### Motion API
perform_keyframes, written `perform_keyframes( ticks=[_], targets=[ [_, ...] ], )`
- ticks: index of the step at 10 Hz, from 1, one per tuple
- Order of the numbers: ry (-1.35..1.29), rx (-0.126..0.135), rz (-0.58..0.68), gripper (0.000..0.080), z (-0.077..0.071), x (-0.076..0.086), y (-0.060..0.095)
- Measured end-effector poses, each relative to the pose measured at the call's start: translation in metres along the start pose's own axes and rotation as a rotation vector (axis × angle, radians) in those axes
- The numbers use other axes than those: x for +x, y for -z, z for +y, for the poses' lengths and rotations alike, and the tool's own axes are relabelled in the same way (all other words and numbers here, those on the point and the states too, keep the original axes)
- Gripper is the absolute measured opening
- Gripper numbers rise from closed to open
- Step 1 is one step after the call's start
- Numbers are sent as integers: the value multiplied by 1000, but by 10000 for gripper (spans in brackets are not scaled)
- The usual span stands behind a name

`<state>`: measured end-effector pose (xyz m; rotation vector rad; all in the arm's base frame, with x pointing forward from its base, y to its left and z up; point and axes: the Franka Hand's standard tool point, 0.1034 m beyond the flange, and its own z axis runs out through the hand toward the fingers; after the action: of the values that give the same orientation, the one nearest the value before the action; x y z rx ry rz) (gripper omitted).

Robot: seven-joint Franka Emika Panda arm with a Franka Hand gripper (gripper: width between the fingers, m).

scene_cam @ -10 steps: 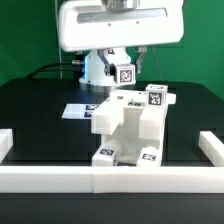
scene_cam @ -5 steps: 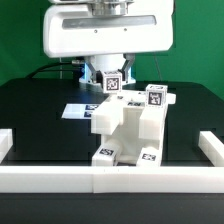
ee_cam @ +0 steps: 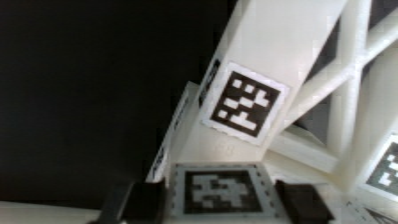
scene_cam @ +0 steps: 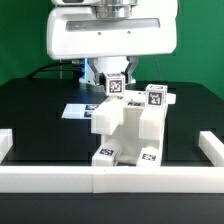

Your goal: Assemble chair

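Going L to R in the exterior view: black desk [scene_cam: 40, 120] w/ the white border wall [scene_cam: 60, 176] along the front, marker board [scene_cam: 78, 110] lying flat behind, then the chair [scene_cam: 130, 125], part-built, sitting against the wall about mid-frame. Its tagged bits face the cam low down, and another tagged block is up top on the exterior view's right.

The arm is directly over the back of the chair, the big white gripper body blocking most of it. Below that a small tagged piece [scene_cam: 116, 88] sits at the jaws [scene_cam: 116, 82], prob a leg or back part. Wrist view shows the same tagged piece [ee_cam: 222, 190] with dark fingers [ee_cam: 128, 200] on both sides, so imo the jaws are clamped on it, not loose. Beyond it, a slanted white chair face with its own tag [ee_cam: 246, 102].

Step in hand looks like seating that piece into the chair body. Tips, just my read:
- line it up square w/ the chair face before going down; from here it looks close but I can't tell if it's touching yet
- descend slow, the chair only leans on the wall, so a sideways shove could slide it
- don't let go until it's fully seated, else it tips off the top
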<state>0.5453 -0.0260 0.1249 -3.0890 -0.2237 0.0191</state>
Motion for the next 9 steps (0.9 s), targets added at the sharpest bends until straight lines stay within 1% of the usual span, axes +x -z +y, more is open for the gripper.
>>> perform_keyframes(
  ticks=[3, 6, 9],
  targets=[
    [0, -1, 1, 289, 0, 0, -1],
    [8, -2, -3, 289, -4, 0, -4],
    [10, -3, -5, 289, -3, -1, -6]
  ],
)
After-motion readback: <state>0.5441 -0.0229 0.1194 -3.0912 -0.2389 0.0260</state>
